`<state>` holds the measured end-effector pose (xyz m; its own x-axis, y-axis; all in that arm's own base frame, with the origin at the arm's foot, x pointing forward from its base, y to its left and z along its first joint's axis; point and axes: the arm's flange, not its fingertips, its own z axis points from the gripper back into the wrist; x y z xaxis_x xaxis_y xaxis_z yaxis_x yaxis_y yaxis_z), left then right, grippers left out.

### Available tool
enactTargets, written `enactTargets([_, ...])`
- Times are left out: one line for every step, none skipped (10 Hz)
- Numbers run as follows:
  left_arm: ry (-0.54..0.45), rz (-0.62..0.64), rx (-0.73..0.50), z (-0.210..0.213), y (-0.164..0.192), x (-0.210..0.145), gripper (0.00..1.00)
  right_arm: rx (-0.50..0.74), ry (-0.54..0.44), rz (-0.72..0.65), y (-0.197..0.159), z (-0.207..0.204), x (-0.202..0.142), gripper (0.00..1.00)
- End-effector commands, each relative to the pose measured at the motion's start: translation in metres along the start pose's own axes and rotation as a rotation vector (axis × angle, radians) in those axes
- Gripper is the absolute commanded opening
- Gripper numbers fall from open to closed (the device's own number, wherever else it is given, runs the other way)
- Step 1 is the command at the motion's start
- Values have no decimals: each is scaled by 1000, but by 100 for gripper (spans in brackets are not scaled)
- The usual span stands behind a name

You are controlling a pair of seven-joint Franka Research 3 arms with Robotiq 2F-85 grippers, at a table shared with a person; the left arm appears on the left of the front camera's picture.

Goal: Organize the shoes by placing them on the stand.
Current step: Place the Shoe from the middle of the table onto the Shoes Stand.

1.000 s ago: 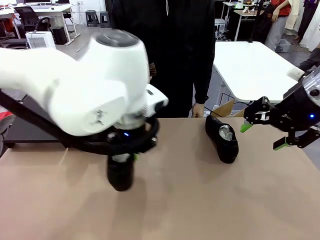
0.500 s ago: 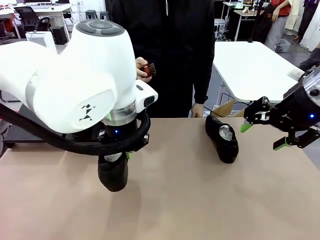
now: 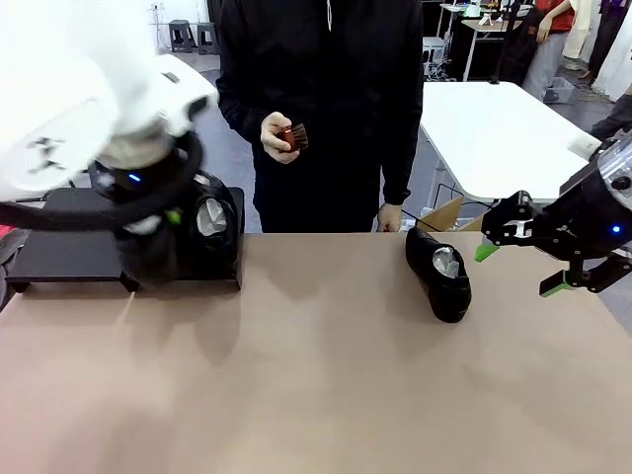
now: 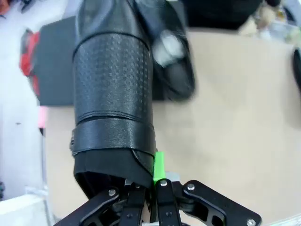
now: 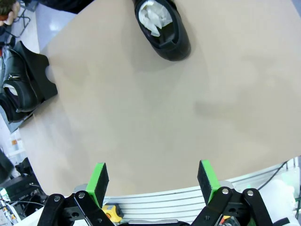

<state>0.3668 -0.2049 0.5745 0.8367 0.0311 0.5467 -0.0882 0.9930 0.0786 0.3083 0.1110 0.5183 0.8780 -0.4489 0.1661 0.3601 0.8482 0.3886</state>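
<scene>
**One shoe reaching the stand**

Your L gripper (image 4: 151,176) is clenching the heel rim of the held shoe (image 4: 113,94). Vs a sec ago it's no longer hanging mid-table: it's swinging in over the stand (image 3: 69,249), just by the parked shoes (image 3: 212,222) already sitting there. So the carry is prob. finishing, w/ set-down remaining. Your R gripper (image 3: 518,270) is hovering released, same spot as before, near the table shoe (image 3: 441,272) lying on the tabletop (image 3: 326,375), well apart from the stand.

L gripper (image 4: 153,170) clamped, R gripper (image 5: 153,175) jaws wide
</scene>
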Motion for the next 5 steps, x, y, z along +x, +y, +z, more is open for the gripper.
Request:
enactTargets([-120,47,126,-26,43,20,0,19,14,10,0,0,1,100])
enactTargets([-132,-29,215,-49,65,40,0,19,14,10,0,0,1,100])
enactTargets([-161,-74,313,-71,85,55,0,19,14,10,0,0,1,100])
enactTargets([-130,-83,279,-87,102,64,0,19,14,10,0,0,1,100])
enactTargets([-96,-10,309,-90,109,68,0,19,14,10,0,0,1,100])
